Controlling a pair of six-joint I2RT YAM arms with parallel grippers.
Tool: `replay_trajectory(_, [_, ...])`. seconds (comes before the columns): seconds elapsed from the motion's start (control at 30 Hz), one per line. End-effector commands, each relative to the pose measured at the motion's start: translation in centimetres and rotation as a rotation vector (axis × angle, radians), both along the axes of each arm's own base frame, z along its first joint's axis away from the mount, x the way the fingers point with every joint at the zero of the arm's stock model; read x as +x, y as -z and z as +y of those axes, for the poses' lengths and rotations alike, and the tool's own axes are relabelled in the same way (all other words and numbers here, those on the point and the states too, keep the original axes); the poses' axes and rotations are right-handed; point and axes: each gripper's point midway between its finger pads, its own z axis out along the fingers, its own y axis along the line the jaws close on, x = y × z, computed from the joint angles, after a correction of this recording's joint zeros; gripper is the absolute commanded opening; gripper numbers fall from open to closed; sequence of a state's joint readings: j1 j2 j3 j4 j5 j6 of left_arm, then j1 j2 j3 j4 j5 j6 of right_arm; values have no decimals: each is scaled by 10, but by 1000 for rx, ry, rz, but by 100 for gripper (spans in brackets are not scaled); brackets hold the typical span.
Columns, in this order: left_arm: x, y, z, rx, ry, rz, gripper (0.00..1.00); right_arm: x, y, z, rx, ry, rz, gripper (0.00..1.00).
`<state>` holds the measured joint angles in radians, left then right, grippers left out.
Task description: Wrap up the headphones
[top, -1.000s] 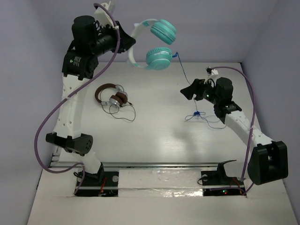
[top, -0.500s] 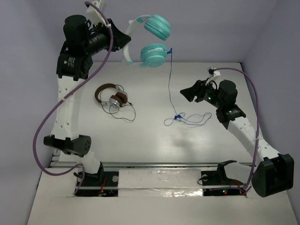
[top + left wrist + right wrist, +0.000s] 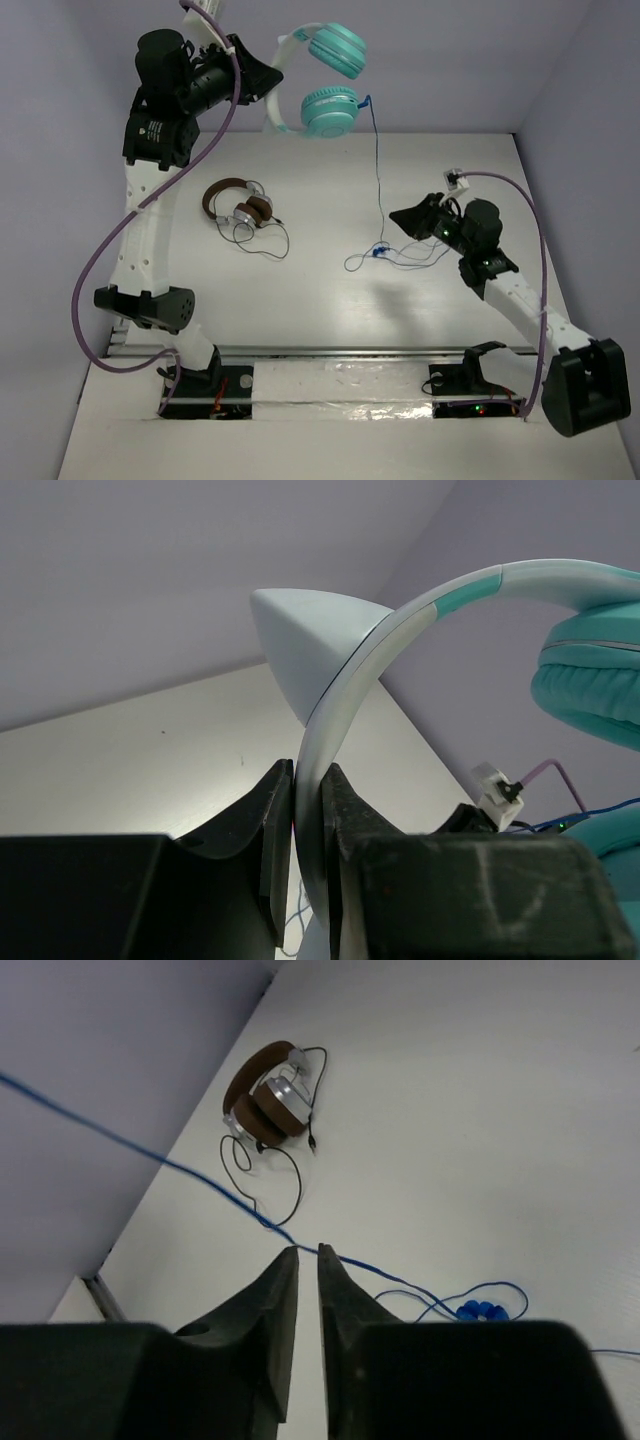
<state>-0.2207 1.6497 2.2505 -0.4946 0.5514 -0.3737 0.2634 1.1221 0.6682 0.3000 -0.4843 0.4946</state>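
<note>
So far, your left gripper clamps the headphones high at far left, your right gripper nearly closed at the dangling cable, grip unclear, with all wrapping left.

You have left gripper high at far left, above table. Headband of headphones sits between its fingers; cups out to its right, one above other. Cable drops from lower cup to table, slack loops lying near centre. Right gripper just right of that drop; cable crosses at its fingertips, pinched or not you can't tell. Second headset lies on table left of centre, well apart from loops.
</note>
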Motion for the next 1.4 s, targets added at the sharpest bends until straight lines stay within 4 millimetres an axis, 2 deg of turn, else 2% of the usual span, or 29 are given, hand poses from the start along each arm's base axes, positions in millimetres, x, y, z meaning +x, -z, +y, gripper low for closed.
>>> replay_trajectory(0.0, [-9,-42,-4,-85,41,-113,0,-13,-44,-4,138,42,-139,19])
replay_trajectory(0.03, [-8,-43,-5,-90,46,-121,0,-16,-44,-4,140,35,-150,15])
replay_trajectory(0.07, [-9,-42,-6,-93,51,-120,0,-20,-44,-3,129,21,-164,22])
replay_trajectory(0.1, [-9,-42,-6,-93,54,-121,0,-20,-37,-2,115,8,-145,33])
replay_trajectory(0.13, [-9,-43,-6,-93,54,-130,0,-21,-34,2,98,-18,-122,58])
replay_trajectory(0.2, [-10,-41,-5,-92,48,-127,0,-21,-31,8,94,-35,-112,81])
replay_trajectory(0.27, [-10,-38,-5,-88,51,-119,0,-14,-29,6,105,-5,-112,93])
replay_trajectory(0.3, [-13,-40,-5,-88,51,-126,0,-13,-29,7,110,-7,-115,94])
replay_trajectory(0.33, [-13,-40,-4,-89,49,-127,0,-9,-21,10,104,-18,-91,94])
replay_trajectory(0.43, [-13,-40,-4,-88,48,-127,0,-10,-19,22,105,-81,-91,90])
replay_trajectory(0.47, [-13,-40,-4,-87,49,-127,0,-8,-14,24,93,-92,-86,86])
replay_trajectory(0.6, [-10,-35,-5,-84,50,-116,0,-12,-6,36,85,-148,-82,78])
replay_trajectory(0.67, [-10,-34,-5,-85,52,-116,0,-15,-6,42,95,-181,-85,77])
replay_trajectory(0.8, [-10,-34,-6,-87,55,-114,0,3,11,43,82,-142,-54,76])
replay_trajectory(0.83, [-11,-33,-9,-87,63,-111,0,8,10,43,83,-129,-72,76])
replay_trajectory(0.93, [-12,-36,-9,-90,58,-117,0,14,20,48,91,-152,-70,72])
replay_trajectory(1.13, [0,-32,-8,-94,32,-104,0,9,48,58,105,-146,7,50])
replay_trajectory(1.17, [4,-31,-5,-99,7,-100,0,9,51,58,94,-129,17,36])
replay_trajectory(1.2, [8,-28,-8,-97,-8,-97,0,10,53,59,80,-114,25,28])
replay_trajectory(1.27, [22,-22,-5,-96,-95,-91,0,7,66,62,47,-80,84,14])
replay_trajectory(1.3, [27,-10,-11,-88,-107,-66,0,6,65,63,45,-75,92,11])
replay_trajectory(1.33, [33,-2,-11,-85,-138,-56,0,5,74,61,21,-39,134,6])
replay_trajectory(1.37, [45,3,-5,-86,-216,-57,0,1,76,64,5,-28,152,0])
